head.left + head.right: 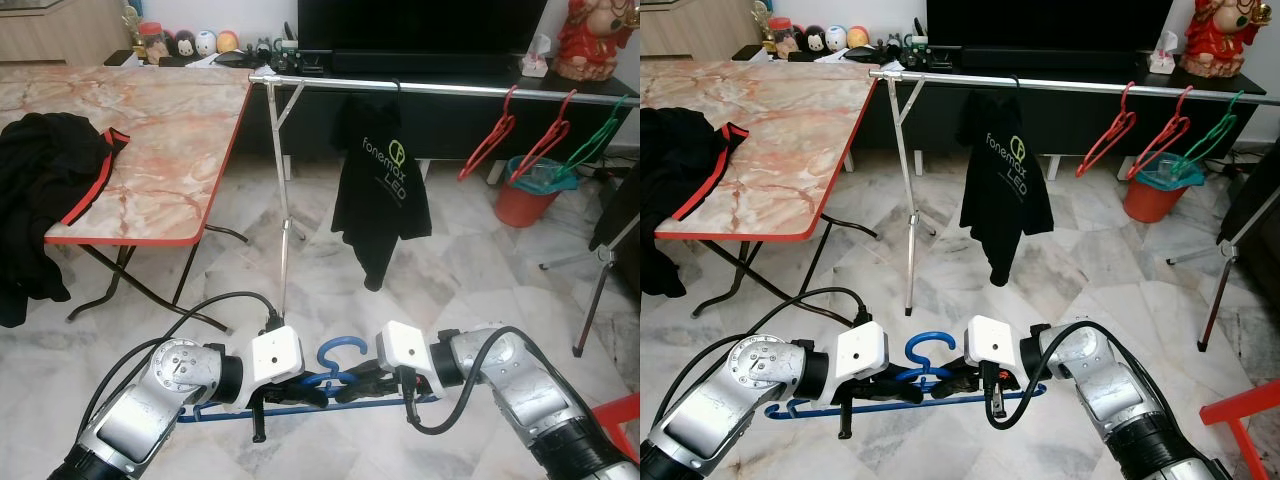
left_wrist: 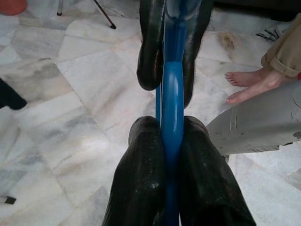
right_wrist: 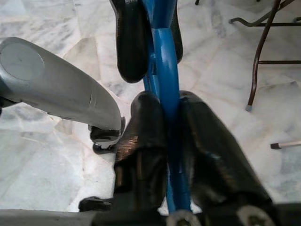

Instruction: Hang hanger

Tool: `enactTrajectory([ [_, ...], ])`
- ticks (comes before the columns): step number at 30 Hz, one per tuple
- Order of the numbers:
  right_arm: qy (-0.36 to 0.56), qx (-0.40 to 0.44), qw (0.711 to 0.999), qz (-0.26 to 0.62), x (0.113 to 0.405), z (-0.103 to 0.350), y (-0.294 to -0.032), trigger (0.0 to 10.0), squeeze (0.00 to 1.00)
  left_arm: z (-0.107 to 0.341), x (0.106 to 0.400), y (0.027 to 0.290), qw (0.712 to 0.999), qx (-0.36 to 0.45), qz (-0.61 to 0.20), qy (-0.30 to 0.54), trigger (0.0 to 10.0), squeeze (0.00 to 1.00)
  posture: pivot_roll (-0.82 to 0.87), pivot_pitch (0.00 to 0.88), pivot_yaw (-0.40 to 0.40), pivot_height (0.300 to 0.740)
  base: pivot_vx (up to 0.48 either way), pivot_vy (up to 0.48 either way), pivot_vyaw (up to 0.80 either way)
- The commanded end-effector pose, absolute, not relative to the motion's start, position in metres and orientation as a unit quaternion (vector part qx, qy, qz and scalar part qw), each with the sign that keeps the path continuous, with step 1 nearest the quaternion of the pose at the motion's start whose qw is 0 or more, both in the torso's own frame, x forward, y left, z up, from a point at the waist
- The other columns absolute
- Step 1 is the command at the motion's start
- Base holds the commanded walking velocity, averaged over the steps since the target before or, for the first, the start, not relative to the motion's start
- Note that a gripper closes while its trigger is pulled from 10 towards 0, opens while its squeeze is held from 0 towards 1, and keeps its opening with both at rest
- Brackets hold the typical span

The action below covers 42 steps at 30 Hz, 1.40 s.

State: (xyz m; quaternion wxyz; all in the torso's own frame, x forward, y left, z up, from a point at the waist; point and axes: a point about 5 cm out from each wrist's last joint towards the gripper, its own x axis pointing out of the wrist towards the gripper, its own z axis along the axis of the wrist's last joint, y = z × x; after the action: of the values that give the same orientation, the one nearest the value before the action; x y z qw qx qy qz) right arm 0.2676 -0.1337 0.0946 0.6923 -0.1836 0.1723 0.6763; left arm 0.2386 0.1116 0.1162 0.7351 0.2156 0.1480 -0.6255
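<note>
One blue hanger point(image 1: 335, 372) – thin, smooth plastic w/ a curly hook – is held low over the shiny marble floor point(image 1: 470, 270). Left gripper point(image 1: 318, 392) & right gripper point(image 1: 345, 388) meet tip to tip, both pinching its blue bar. Behind – 1 long silver rail point(image 1: 450, 88) w/ 1 black shirt point(image 1: 382, 185), 2 red hangers point(image 1: 490, 140), 1 green hanger point(image 1: 600, 130).

Even daylight fills the room; my head views are sharp, soft glare on the floor point(image 1: 450, 290), my wrist views slightly blurred up close.
</note>
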Motion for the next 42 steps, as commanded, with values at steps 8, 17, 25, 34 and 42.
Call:
enactTrajectory([
  [8, 0.158, -0.179, 0.688, 0.685, 0.269, 0.102, -0.135, 10.0, 1.0, 0.105, 0.237, 0.125, 0.728, 0.237, -0.62, 0.17, 0.0, 0.0, 0.05, 0.0, -0.031, 0.74, 0.0, 0.0, 0.0],
  [17, 0.195, -0.198, 0.686, 0.672, 0.268, 0.09, -0.147, 10.0, 1.0, 0.088, 0.236, 0.152, 0.731, 0.265, -0.596, 0.202, 0.0, 0.0, 0.05, 0.0, -0.031, 0.74, 0.0, 0.0, 0.0],
  [25, 0.228, -0.274, 0.821, 0.447, 0.309, 0.064, -0.174, 10.0, 0.0, 0.06, 0.25, 0.18, 0.801, 0.274, -0.481, 0.228, 9.7, 0.0, 0.05, 0.0, -0.033, 0.74, 0.0, 0.0, 0.0],
  [34, 0.305, -0.092, 0.941, 0.117, 0.305, 0.015, -0.203, 10.0, 0.0, -0.016, 0.228, 0.213, 0.862, 0.221, -0.291, 0.351, 10.0, 0.0, 0.04, 0.0, -0.037, 0.74, 0.0, 0.0, 0.0],
  [42, 0.416, 0.068, 0.907, -0.01, 0.239, -0.052, -0.189, 10.0, 0.0, -0.068, 0.183, 0.223, 0.882, 0.103, -0.103, 0.447, 10.0, 0.0, 0.03, 0.0, -0.042, 0.74, 0.0, 0.0, 0.0],
])
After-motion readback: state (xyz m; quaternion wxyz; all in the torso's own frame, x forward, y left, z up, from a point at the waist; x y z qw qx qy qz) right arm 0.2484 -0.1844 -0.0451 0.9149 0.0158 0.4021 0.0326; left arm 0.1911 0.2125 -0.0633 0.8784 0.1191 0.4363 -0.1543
